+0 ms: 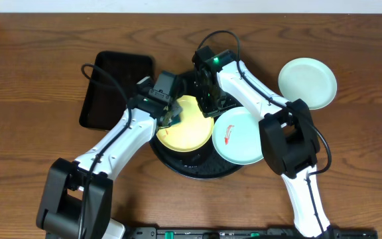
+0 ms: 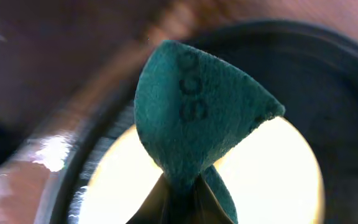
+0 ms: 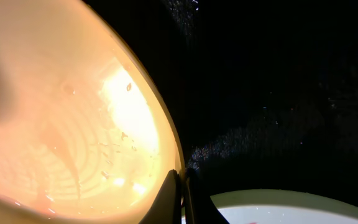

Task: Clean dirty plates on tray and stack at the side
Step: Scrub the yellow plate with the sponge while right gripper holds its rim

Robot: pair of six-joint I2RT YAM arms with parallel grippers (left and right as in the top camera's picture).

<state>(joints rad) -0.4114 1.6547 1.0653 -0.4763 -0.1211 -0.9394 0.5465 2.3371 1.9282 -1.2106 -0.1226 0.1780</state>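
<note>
Brown wooden bench (image 1: 32,53) holds a flat rectangular black tray (image 1: 115,89) at left. The left claw (image 1: 171,115) squeezes a teal sponge (image 2: 191,106) over the round yellow plate (image 1: 188,129) in the big round black tray (image 1: 197,171). The right claw (image 1: 209,104) pinches its rim. A smeared mint-blue plate (image 1: 241,136) shares that tray; a clean mint-blue plate (image 1: 307,83) sits off it, far right.

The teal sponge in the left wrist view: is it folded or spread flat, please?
Folded: the left gripper pinches the teal sponge at its base, and its sides curl together above the yellow plate.
</note>
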